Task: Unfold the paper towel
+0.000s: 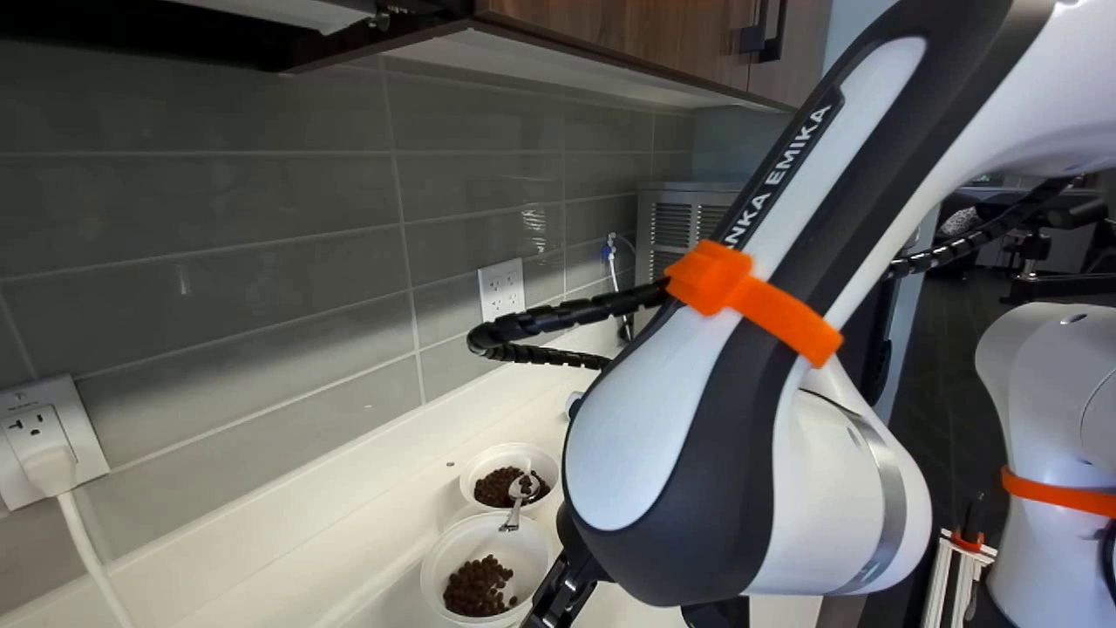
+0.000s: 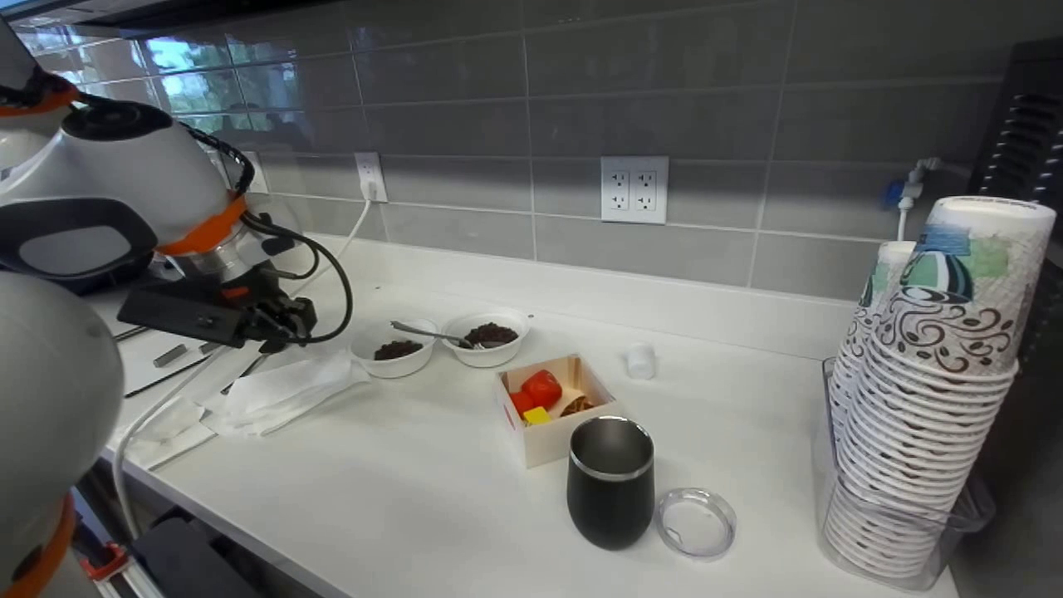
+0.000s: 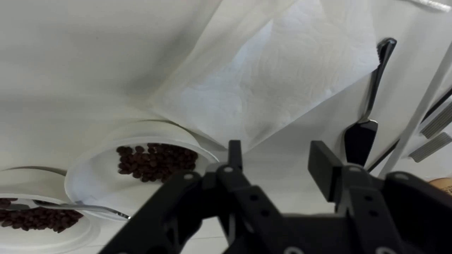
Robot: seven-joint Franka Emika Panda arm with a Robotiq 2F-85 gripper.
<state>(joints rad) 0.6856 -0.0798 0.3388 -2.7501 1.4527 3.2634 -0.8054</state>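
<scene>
The white paper towel (image 3: 282, 74) lies on the counter in the wrist view, creased, with one layer overlapping another at its upper left. In an exterior view the paper towel (image 2: 291, 386) shows as a raised, rumpled sheet near the counter's left end. My gripper (image 3: 277, 155) stands open, with a wide gap and nothing held between its fingers. One corner of the towel ends right by the left fingertip in the wrist view; whether they touch I cannot tell. Seen from outside, the gripper (image 2: 286, 332) is just above the towel's far side.
Two white bowls of dark pellets, a nearer bowl (image 2: 394, 357) and a bowl with a spoon (image 2: 490, 353), stand close beside the towel. A dark-bladed utensil (image 3: 360, 141) touches its edge. Further along are a small wooden box (image 2: 544, 440), a black tumbler (image 2: 610, 498) and stacked cups (image 2: 922, 432).
</scene>
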